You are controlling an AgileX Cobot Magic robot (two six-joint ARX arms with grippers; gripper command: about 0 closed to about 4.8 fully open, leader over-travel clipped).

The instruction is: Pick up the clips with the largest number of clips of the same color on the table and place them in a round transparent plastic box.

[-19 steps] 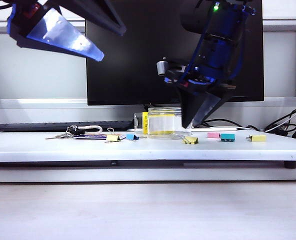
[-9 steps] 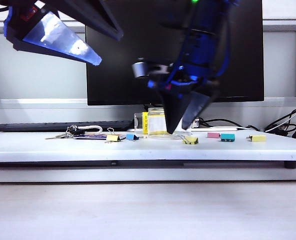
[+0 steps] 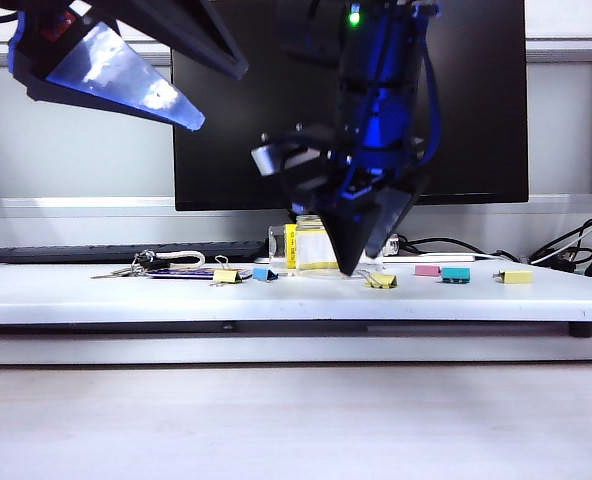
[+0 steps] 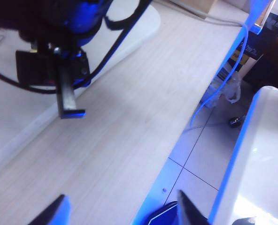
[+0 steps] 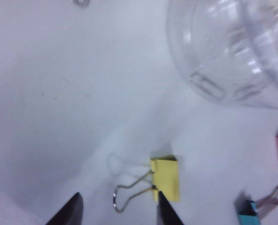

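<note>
Right claw (image 5: 118,208) low over the table (image 3: 96,295), jaws apart and empty, a yellow clip (image 5: 166,178) lying between its fingertips beside the box (image 5: 233,51). Two more yellow clips (image 3: 226,276) (image 3: 517,276) lie farther off. Left claw (image 4: 122,213) raised off the table, open, empty.

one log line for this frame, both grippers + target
left gripper: open, raised off table | right gripper: open over yellow clip | box: beside
</note>
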